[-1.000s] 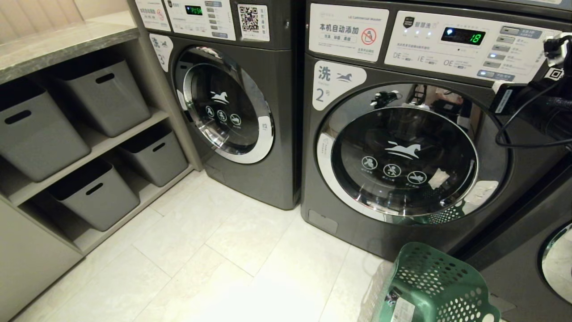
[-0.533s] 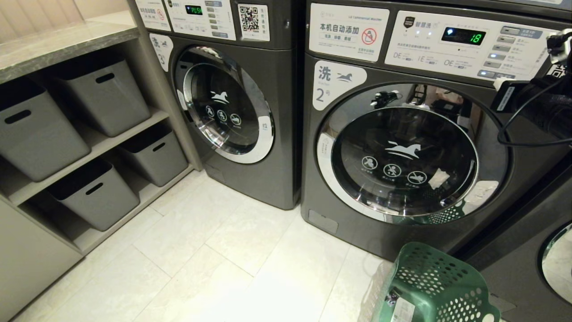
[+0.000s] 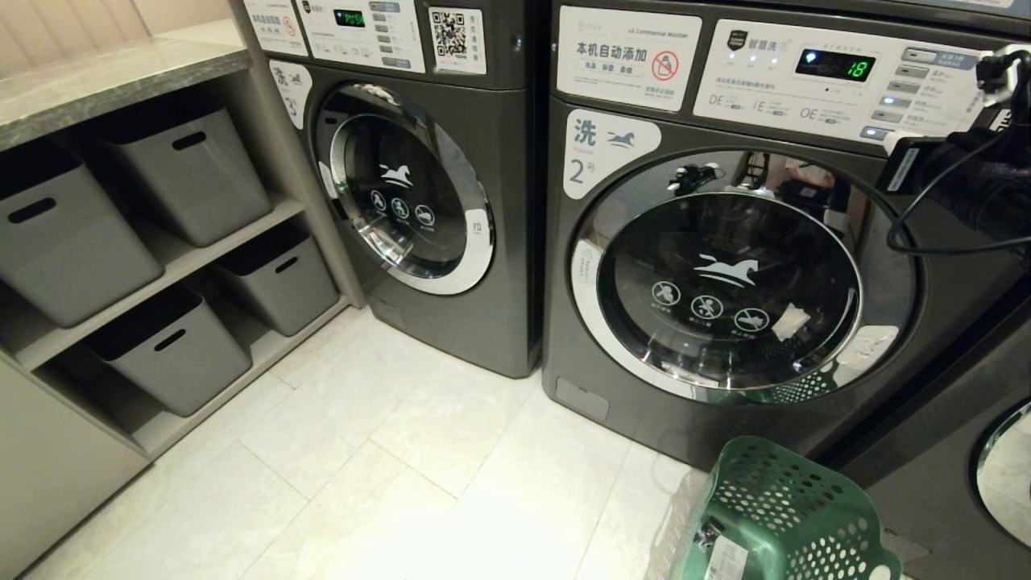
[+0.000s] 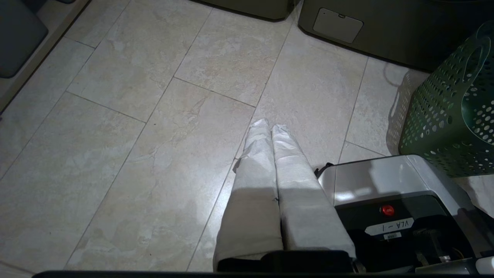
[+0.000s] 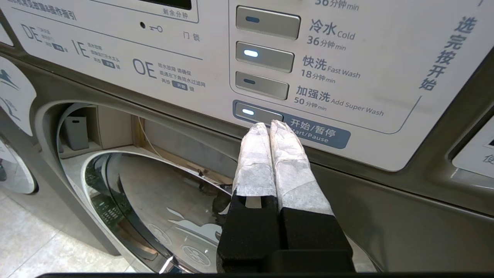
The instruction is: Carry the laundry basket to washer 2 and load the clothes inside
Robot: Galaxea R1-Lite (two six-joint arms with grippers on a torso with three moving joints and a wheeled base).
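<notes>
Washer 2 stands dark grey in the head view, its round glass door closed and a lit display above it. My right gripper is shut, its white-wrapped fingertips at the lit start/pause button on the washer's control panel; whether they touch it I cannot tell. In the head view that gripper sits at the panel's lower right. The green laundry basket stands on the floor in front of the washer, also visible as the laundry basket beside my base. My left gripper hangs shut over the floor tiles. The clothes are out of view.
A like washer marked 3 stands to the left, with another washer at the right edge. Grey storage bins fill open shelves on the far left. My base is close to the basket. Pale floor tiles lie before the machines.
My right gripper has crept slightly up and inward along the control panel toward the lowest button. The basket, washer door and left arm are unchanged.
</notes>
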